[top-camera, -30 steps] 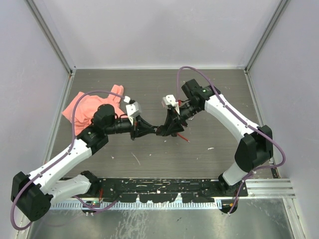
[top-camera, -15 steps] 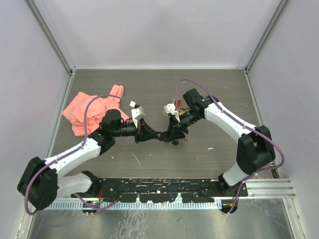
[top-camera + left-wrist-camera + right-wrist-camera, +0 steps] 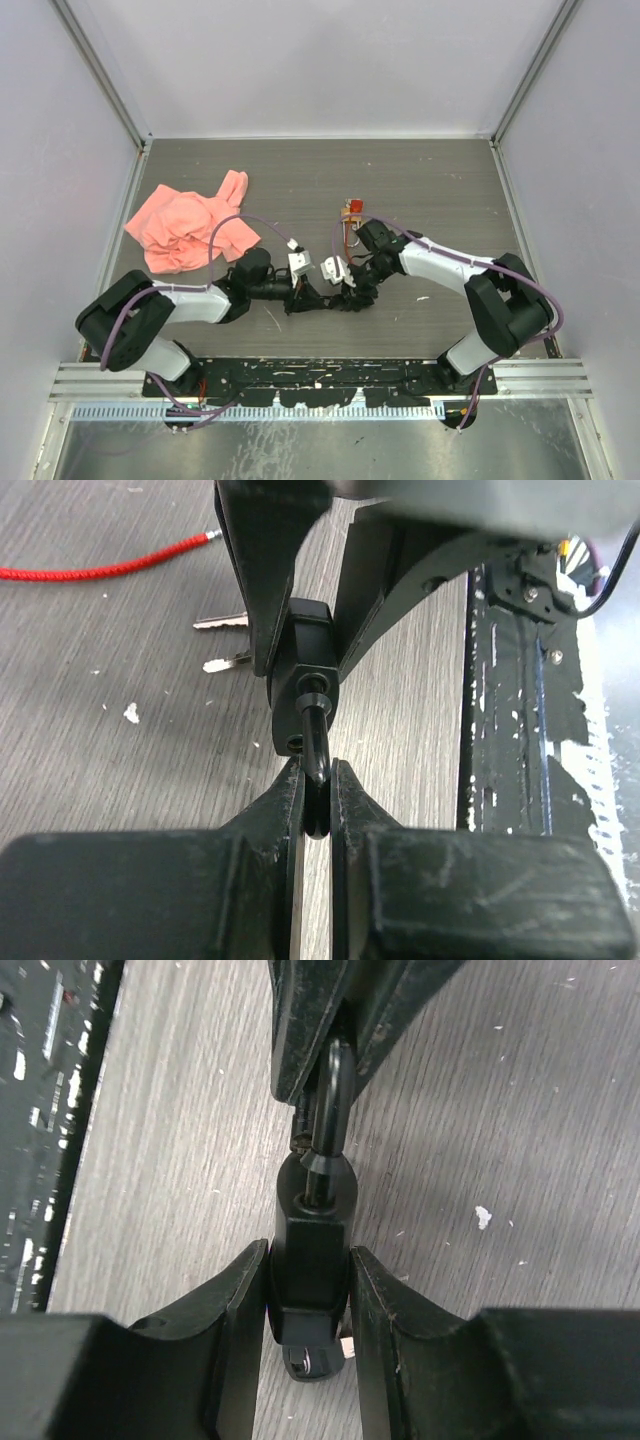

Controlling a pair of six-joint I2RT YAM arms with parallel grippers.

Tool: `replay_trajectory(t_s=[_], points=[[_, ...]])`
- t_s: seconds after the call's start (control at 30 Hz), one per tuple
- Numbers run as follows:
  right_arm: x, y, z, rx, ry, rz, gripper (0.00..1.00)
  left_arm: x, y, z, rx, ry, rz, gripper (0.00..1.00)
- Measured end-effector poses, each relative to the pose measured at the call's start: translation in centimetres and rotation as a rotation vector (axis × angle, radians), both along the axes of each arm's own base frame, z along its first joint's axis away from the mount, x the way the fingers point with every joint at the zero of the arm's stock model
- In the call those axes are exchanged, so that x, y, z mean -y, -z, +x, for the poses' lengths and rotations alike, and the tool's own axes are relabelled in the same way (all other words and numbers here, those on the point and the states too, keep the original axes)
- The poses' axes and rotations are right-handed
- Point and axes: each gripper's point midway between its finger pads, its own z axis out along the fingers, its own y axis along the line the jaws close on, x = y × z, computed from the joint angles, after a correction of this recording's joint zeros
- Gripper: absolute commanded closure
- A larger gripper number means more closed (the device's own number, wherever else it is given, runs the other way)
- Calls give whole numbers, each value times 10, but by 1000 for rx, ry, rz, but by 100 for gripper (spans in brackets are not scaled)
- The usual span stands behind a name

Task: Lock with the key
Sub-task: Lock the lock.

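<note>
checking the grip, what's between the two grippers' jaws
A black padlock: right jaws hold its body, left jaws pinch its shackle. Both wrist views show it.

I work in a robotics lab cell. Plain pale-lilac panel walls [image 3: 320, 60] and bare aluminium corner posts [image 3: 100, 70] box in my grey wood-grain tabletop [image 3: 300, 170], with a scuffed black slotted mounting rail [image 3: 320, 375] along its near edge.

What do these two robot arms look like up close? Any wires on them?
Both arms are white shells with black joints. The left arm and right arm each carry a looping purple cable and end in matte black jaws.
</note>
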Motion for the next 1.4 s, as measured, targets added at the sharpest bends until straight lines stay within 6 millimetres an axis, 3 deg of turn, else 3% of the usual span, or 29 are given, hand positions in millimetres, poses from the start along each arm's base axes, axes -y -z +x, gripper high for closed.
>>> replay_trajectory(t_s=[0.2, 0.37, 0.63, 0.8, 0.97, 1.4], points=[[-3, 18, 4, 93, -20, -67, 90, -1, 20, -2, 9, 30, 41, 100], [-3, 18, 6, 104, -14, -69, 69, 0, 21, -2, 31, 47, 36, 100], [-5, 14, 2, 59, 11, -62, 46, -6, 28, 4, 80, 29, 83, 100], [-13, -3, 2, 32, 13, 13, 46, -9, 26, 8, 106, 18, 113, 100], [-21, -22, 10, 57, 20, 76, 54, -9, 25, 9, 101, 15, 129, 100], [-16, -9, 14, 14, 64, 8, 55, -12, 25, 9, 70, 14, 161, 100]])
